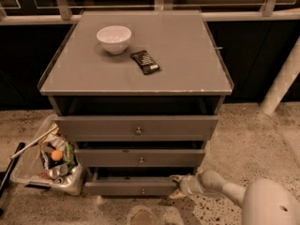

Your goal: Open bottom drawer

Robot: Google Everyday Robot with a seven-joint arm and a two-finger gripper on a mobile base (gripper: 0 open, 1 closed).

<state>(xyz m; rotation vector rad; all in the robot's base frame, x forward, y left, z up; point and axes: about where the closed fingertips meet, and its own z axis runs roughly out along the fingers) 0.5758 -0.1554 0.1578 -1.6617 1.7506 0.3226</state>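
**Gripper set at right end of bottom drawer front**

Nearest the camera, the robot's pale arm (234, 193) is seen reaching in from the lower right, low over the speckled floor (243, 144). The gripper (177, 186) is placed at the right-hand end of the bottom drawer (126, 187), touching or just beside its front. It is open, and nothing is held. The end of the front appears to have been chosen instead of the tiny knob (143, 191) at centre, probably because so small a knob offers little to grasp.

A dark gap is seen above the bottom drawer's front, so the drawer is judged to be drawn well out. Most of the pull is judged to be done.

To the left, a clear bin (70, 185) of litter is stood just beside the cabinet, close to the drawer's left corner. It could be nudged if the drawer is pulled askew.

Above, the middle drawer (117, 157) and the top drawer (93, 127) are stacked. On the cabinet top (187, 69), farther back, a white bowl (114, 38) and a dark packet (145, 62) are laid near each other, apart from the work below.
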